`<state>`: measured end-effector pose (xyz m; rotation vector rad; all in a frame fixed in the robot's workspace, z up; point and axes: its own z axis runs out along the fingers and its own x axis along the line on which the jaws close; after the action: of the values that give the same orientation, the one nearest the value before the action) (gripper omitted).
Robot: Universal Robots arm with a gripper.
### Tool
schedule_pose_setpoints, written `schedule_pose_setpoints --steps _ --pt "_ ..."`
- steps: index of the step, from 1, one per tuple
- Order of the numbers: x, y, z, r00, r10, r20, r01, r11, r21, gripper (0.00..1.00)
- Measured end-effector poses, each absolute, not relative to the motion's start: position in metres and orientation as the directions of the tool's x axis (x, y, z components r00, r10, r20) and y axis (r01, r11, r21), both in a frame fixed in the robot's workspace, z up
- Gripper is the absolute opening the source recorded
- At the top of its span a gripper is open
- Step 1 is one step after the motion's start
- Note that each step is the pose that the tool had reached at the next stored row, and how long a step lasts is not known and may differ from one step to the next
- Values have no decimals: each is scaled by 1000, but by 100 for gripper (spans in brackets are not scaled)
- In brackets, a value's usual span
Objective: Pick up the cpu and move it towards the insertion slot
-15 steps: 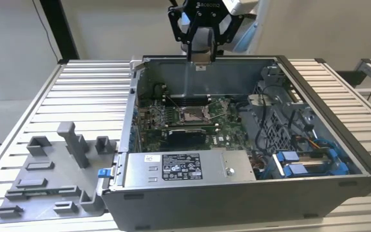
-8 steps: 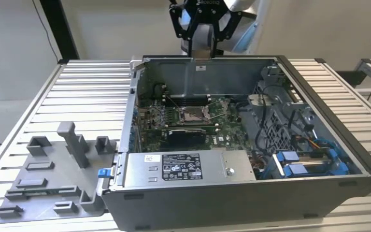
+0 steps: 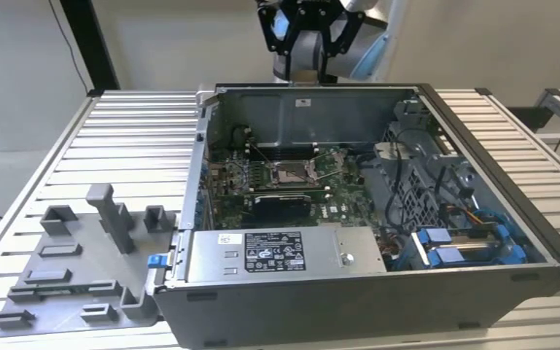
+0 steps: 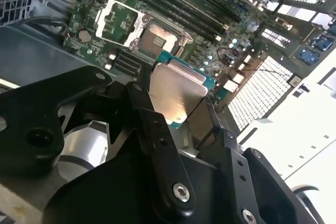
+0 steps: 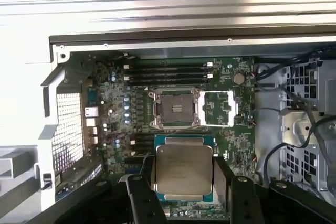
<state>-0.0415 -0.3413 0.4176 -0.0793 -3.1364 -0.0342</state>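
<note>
Cpu (image 5: 184, 169) — we find it clamped between the black fingers (image 5: 140, 198) of the gripper (image 5: 185, 195), metal top toward the first wrist view's camera, held in the air above the green board (image 5: 239, 145). Slot (image 5: 175, 109) — we see its frame flipped open, dark centre bare, on the same board, near the cpu but apart from it. Case (image 3: 475, 138) — lies open on the slatted table (image 3: 134, 138); a grey tray (image 3: 76, 270) sits just beside the case.
</note>
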Motion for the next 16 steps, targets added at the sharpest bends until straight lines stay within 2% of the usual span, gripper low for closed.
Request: schedule_pose_setpoints --steps 16 --pt "-37 -323 417 -999 42 5 42 999 22 0"
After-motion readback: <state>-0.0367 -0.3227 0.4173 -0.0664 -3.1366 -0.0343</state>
